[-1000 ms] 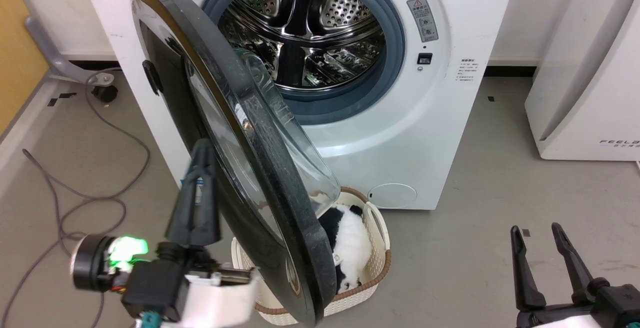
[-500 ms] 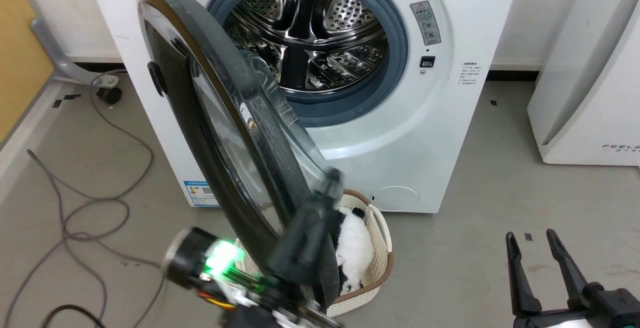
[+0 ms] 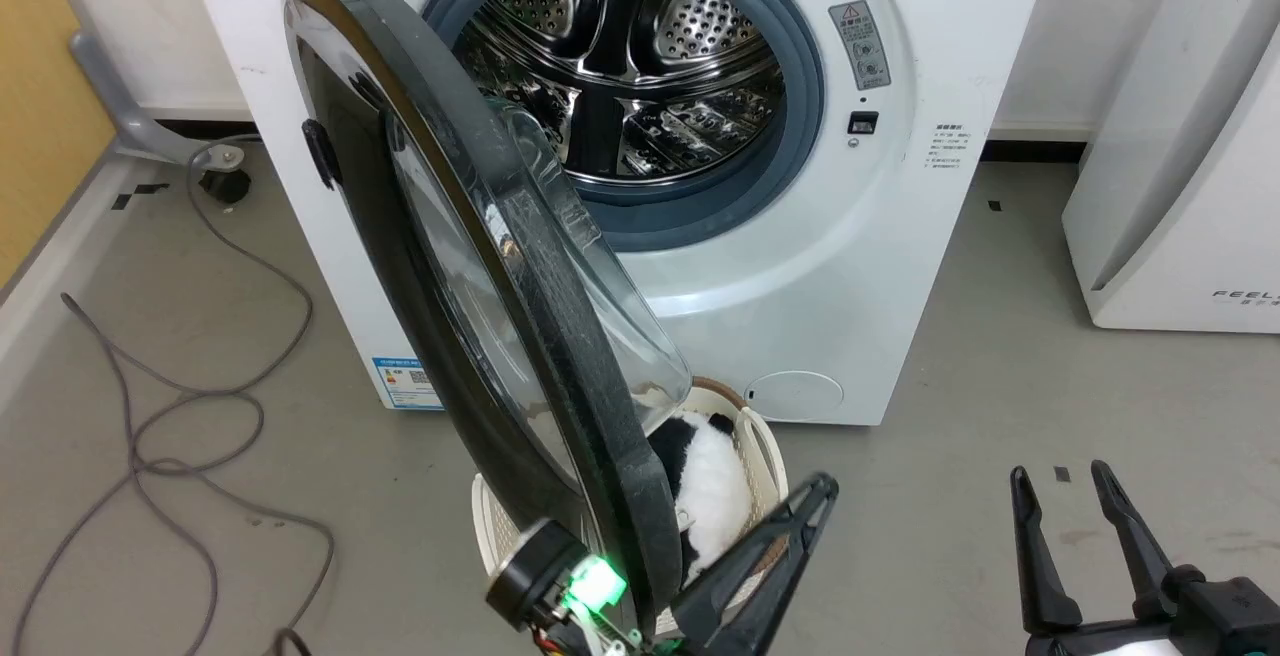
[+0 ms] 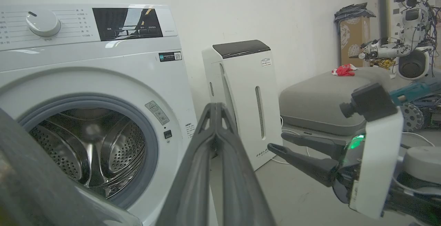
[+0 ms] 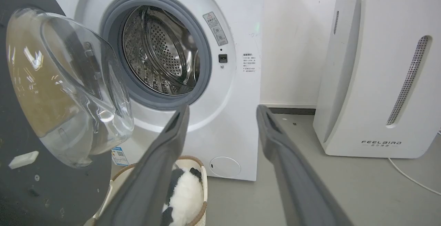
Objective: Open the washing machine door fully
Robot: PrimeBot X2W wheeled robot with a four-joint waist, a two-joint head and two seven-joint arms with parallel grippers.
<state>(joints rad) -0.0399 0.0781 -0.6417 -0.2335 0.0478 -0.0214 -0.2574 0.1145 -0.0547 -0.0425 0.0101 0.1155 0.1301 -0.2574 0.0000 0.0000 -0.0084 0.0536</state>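
The door (image 3: 470, 296) stands half-open on the washing machine (image 3: 800, 266) (hinged at its left). Beside the door's lower rim, the left gripper (image 3: 822, 488) is pinched closed, seemingly on nothing. Far right, the right gripper (image 3: 1058, 476) gapes, empty.

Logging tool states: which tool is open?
The right tool, fingers spread apart; the left tool has its fingers pressed together beside the washing machine door.
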